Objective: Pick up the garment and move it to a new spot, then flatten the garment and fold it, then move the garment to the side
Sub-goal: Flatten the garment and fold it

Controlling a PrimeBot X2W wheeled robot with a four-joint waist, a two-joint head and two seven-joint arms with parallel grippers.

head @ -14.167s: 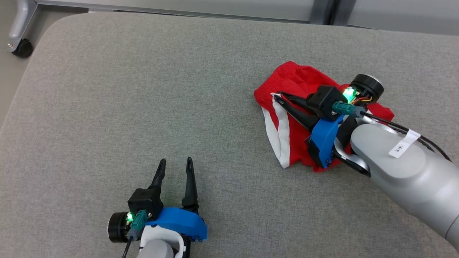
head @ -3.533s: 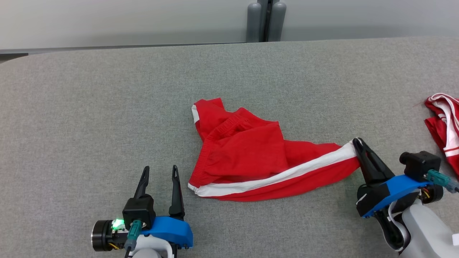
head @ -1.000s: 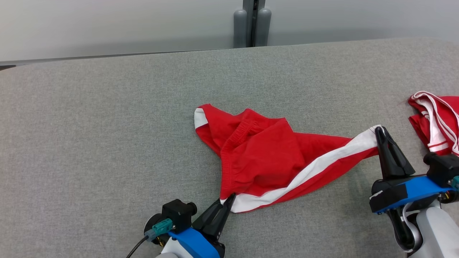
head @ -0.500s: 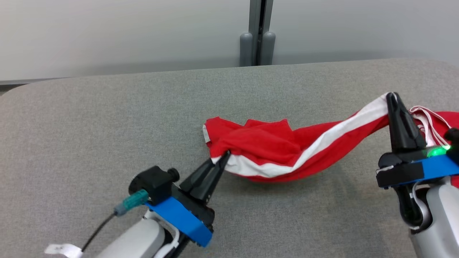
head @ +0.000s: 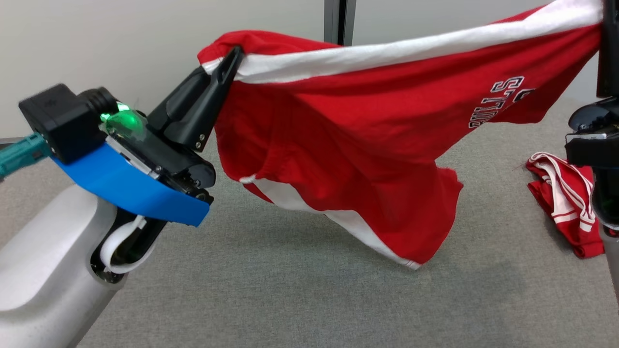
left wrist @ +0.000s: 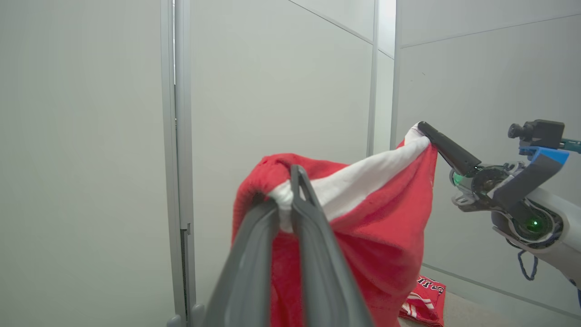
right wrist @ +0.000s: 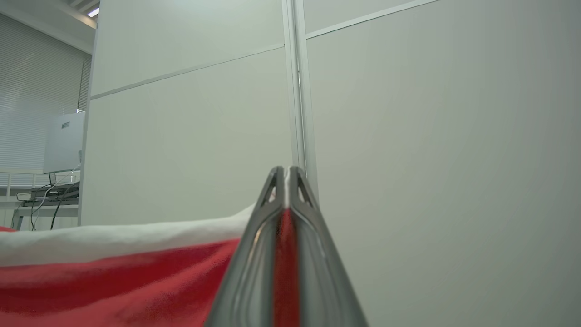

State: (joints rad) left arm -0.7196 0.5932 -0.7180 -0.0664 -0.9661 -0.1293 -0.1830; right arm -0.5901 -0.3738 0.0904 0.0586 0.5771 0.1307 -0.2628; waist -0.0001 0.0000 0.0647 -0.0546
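The red shorts (head: 348,125) hang above the grey surface (head: 271,299), stretched between both grippers along a white side stripe (head: 387,50). The left gripper (head: 231,57) is clamped shut on one end of that stripe, and the right gripper (right wrist: 286,175) is pinched closed on the other. The cloth looks light, soft and limp, sagging below the held edge. End pinches like these suit it, though thin fabric may slip. Another red garment (head: 561,203) lies on the surface to the right.

Red garment with white stripe (head: 348,121): soft matt knit cloth, creased.
Grey table (head: 271,299): coarse woven fabric, matt.
Dark left fingers (head: 209,99): smooth matt plastic.
Blue wrist bracket (head: 130,189): smooth plastic.
Pale left forearm (head: 43,261): smooth, faint sheen.
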